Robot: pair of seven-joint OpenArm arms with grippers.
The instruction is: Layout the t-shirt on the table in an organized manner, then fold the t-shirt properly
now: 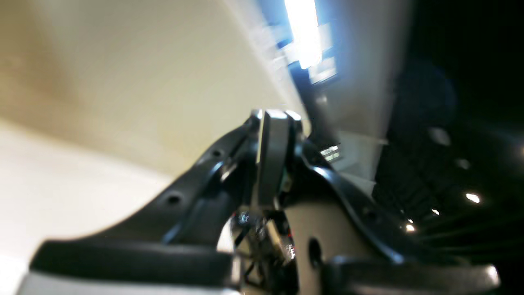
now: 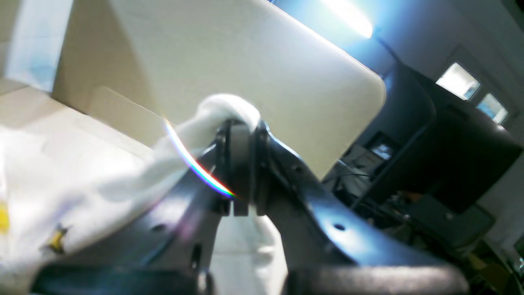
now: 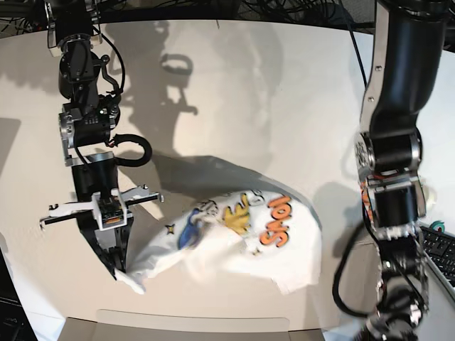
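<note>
The t-shirt is partly lifted off the white table, print side up with orange, yellow and blue letters showing. My right gripper is at the shirt's lower left corner and is shut on a bunch of its white cloth. More of the shirt trails away to the right below it. My left gripper is shut with nothing between its fingers; the picture is blurred. Its arm hangs at the table's right edge, and the gripper itself is not clear in the base view.
A grey panel runs along the table's front edge below the shirt. A keyboard lies off the table at the right. Cables hang behind the far edge. Dark screens and desks stand beyond the table's rounded corner.
</note>
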